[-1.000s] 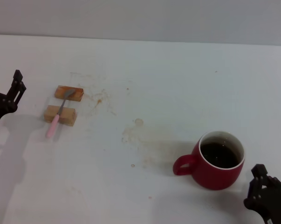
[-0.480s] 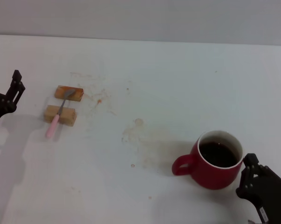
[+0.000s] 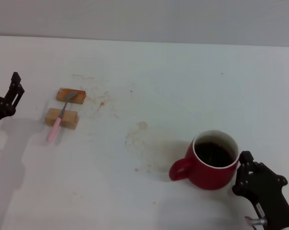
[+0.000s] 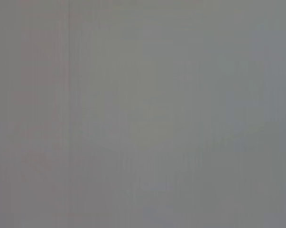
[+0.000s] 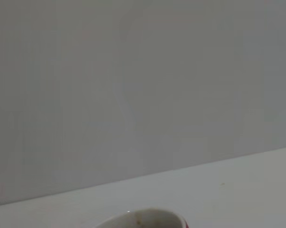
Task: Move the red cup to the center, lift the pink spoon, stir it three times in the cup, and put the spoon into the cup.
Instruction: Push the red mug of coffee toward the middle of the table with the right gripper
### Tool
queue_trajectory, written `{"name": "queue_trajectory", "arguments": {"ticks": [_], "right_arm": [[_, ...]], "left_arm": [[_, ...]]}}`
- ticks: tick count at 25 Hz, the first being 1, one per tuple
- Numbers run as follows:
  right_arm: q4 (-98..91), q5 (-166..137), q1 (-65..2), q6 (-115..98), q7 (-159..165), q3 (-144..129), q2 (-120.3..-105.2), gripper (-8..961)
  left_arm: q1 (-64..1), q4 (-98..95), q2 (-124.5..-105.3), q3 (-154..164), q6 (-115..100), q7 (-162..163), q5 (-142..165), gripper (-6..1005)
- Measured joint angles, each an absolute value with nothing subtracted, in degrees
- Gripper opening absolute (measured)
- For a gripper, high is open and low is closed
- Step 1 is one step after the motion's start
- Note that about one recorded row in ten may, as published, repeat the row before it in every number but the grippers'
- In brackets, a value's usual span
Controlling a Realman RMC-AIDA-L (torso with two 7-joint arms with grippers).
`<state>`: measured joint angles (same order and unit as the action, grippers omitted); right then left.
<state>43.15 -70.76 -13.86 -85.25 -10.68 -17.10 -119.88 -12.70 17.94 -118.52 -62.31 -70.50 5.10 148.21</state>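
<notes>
White stained table (image 3: 149, 86): glossy rounded red cup (image 3: 209, 163) touching right tool (image 3: 247, 175), not gripped, centre lying leftward.

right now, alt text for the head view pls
A red cup of dark liquid sits on a white table, with the right tool against its side. Far left, a pink spoon lies across two wooden blocks, near the left tool.
</notes>
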Motion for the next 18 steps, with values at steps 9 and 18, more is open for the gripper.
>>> {"name": "queue_trajectory", "arguments": {"ticks": [9, 18], "right_arm": [[42.1, -70.8, -17.0, -80.9, -10.6, -15.7, -119.88, 0], [41.1, -74.0, -18.8, -76.3, -10.5, -12.0, -119.88, 0]], "left_arm": [[-12.6, 17.9, -118.47, -62.8, -70.5, 5.1, 148.2, 815], [-12.4, 17.8, -118.47, -63.1, -70.5, 5.1, 148.2, 815]]}}
